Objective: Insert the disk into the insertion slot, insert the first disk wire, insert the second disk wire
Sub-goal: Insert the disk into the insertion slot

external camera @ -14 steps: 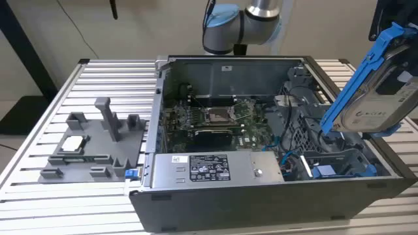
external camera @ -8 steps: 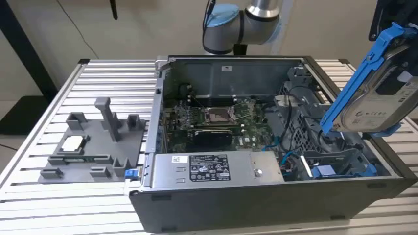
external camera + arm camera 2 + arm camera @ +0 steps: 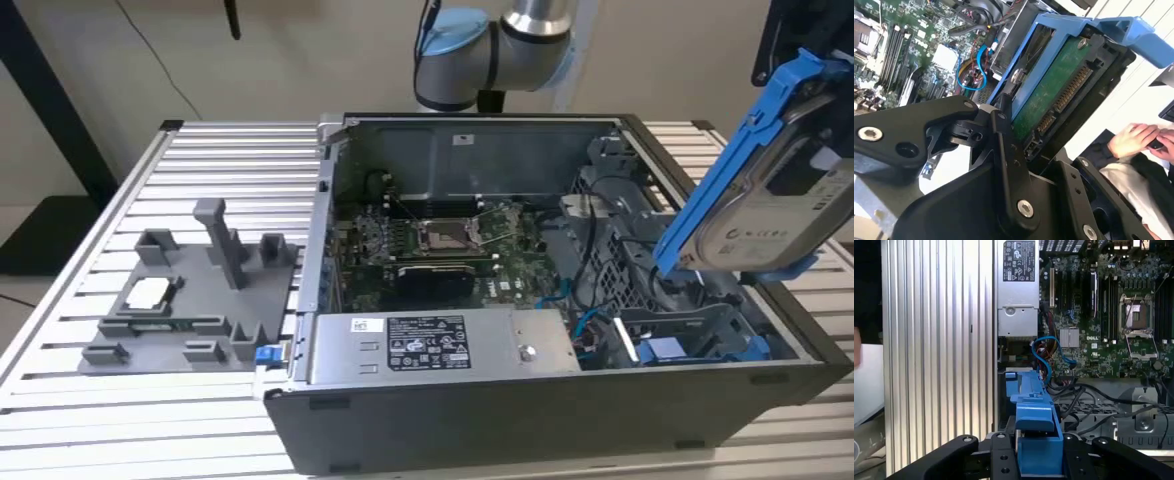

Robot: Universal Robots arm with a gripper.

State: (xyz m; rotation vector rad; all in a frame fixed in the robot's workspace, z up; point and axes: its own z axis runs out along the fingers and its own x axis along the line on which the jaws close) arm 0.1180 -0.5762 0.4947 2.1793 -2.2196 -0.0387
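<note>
In the exterior view, the disk [image 3: 763, 215] hangs in the air at the exterior view's right, clear of the computer case [image 3: 534, 425]. Its long axis stands steeply, with the upper end leaning outward and the lower end aimed down toward the insertion slot [image 3: 674, 325], the dark bay in the case's corner just below and inward of it. The two are near but apart, so by my judgement the disk must tip down and travel along its own length to enter. In the second wrist view, the gripper [image 3: 1038, 136] is clamped across the disk's thickness, with the green circuit board facing the camera and the connector end nearest the wrist. In the first wrist view, the frame runs straight out from between the black fingers [image 3: 999, 442], pointing toward the case interior beside the blue cables [image 3: 1046, 347].
</note>
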